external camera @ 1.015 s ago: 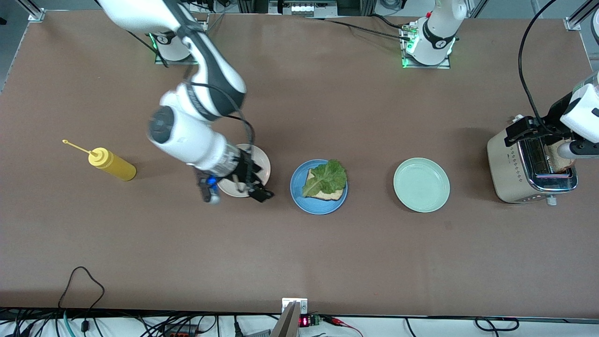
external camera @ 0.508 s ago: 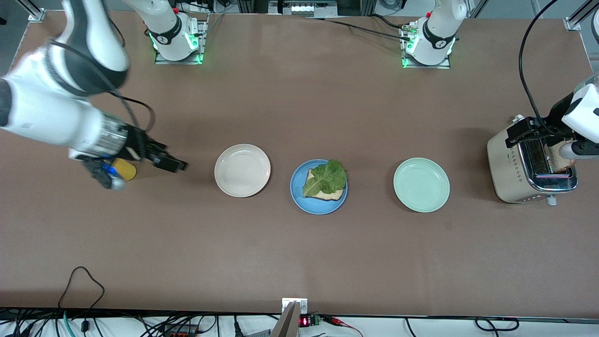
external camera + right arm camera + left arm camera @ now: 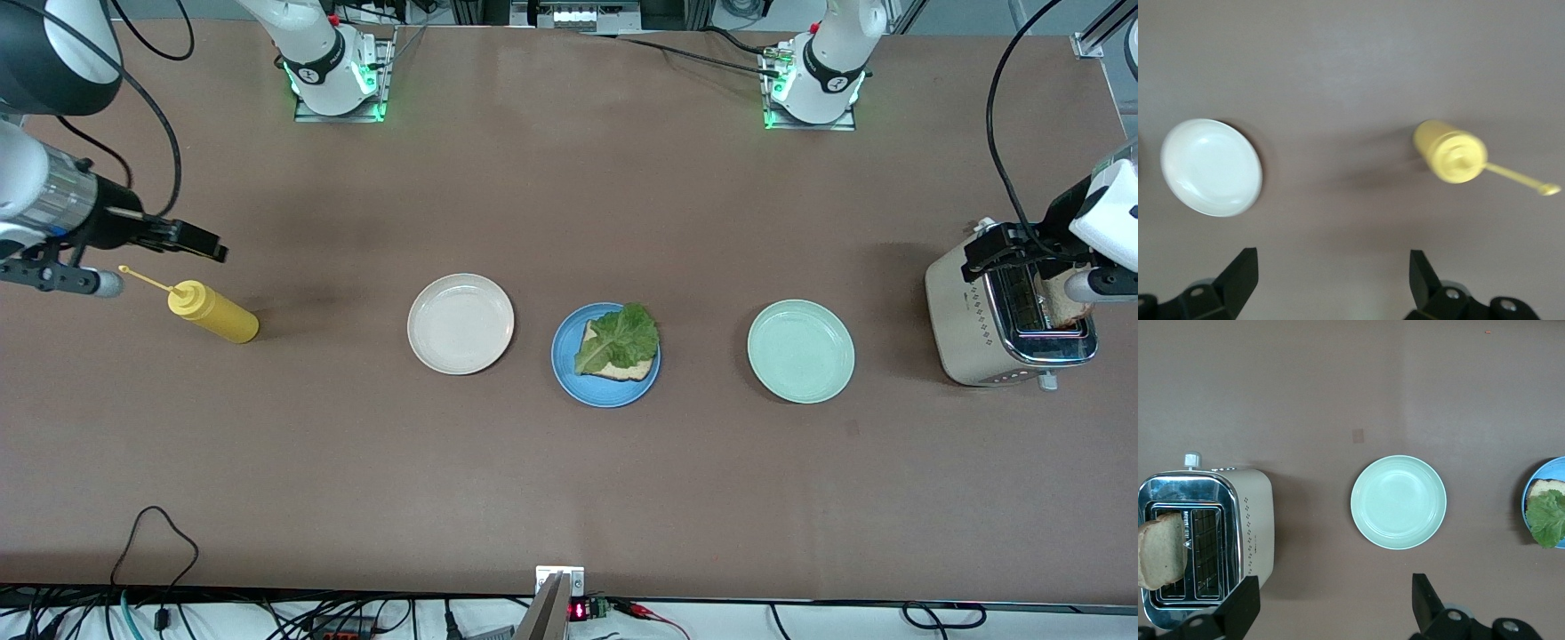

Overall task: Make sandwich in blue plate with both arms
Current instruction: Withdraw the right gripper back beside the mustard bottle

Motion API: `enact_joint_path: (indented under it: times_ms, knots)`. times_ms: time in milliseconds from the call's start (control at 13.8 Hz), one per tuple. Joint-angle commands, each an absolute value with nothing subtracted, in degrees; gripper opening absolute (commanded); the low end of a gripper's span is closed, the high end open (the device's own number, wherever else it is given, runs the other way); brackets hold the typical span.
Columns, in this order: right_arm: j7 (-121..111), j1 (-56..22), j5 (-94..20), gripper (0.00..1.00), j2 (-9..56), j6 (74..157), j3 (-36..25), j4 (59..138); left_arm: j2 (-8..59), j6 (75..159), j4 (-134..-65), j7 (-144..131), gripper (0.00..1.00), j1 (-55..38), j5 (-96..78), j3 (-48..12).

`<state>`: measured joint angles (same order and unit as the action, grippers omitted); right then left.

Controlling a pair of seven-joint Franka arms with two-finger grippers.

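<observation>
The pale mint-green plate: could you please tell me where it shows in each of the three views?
Front view: mint-green plate on the table, between the blue plate and the toaster.
Left wrist view: mid-picture, same neighbours either side.
Right wrist view: not in it.
Shared landmark: the toaster.

1. The blue plate (image 3: 1546, 495) was cut off by the left wrist view's edge, so only part of its rim, bread and lettuce leaf (image 3: 1545, 517) showed
2. On that plate in the front view, the lettuce leaf covered most of the bread slice (image 3: 622, 365); only its edges showed
3. The toaster (image 3: 978, 320) was partly hidden by the left arm (image 3: 1098, 222) above it; the bread in its slot (image 3: 1062, 302) showed only in part
4. The right arm (image 3: 44, 191), beside the yellow bottle (image 3: 213, 313), ran out of the front view's edge
5. The yellow bottle was smeared in the right wrist view
</observation>
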<state>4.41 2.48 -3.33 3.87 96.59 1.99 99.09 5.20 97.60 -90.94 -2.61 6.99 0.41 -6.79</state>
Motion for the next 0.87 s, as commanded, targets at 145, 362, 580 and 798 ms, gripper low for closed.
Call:
enact_joint_path:
  times_ms: [145, 362, 580, 798]
  knots:
    - [-11.66, 7.63, 0.26, 1.0, 1.85, 96.85, 3.16, 102.38, 4.66, 97.73, -91.14, -2.11, 1.0, 7.3, 0.35, -6.86]
    - [-27.72, 11.85, 0.18, 1.0, 1.67, 99.3, 3.16, 104.93, 4.75, 98.0, -91.14, -2.11, 1.0, 5.89, 0.35, -5.89]
    - [-45.91, 15.81, -0.61, 1.0, 1.84, 103.87, 3.25, 108.1, 4.75, 98.0, -91.14, -2.11, 1.0, 4.76, 0.35, -4.67]
    - [-63.4, 21.16, -4.54, 1.0, 3.51, 107.92, 3.25, 110.47, 4.66, 98.0, -91.14, -2.11, 1.0, 0.18, 0.35, 0.61]
